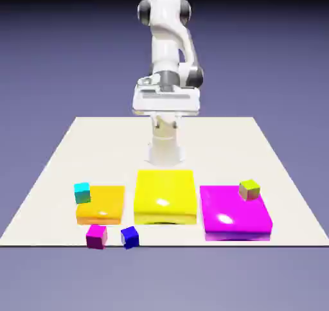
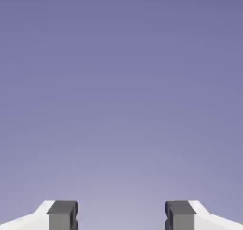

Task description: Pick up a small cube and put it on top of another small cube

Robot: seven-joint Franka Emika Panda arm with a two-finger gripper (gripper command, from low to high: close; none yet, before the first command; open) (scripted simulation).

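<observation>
Pale surface [image 1: 58, 168] carries the blue cube [image 1: 130, 237] at its near edge beside a magenta cube [image 1: 97, 236]; it likely handles rigid and light, best pinched across opposite flat sides by the spread, empty gripper [image 2: 121, 215].

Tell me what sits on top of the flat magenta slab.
The small olive yellow-green cube rests on the flat magenta slab, at its far corner toward the exterior view's right. Nothing else is on it.
</observation>
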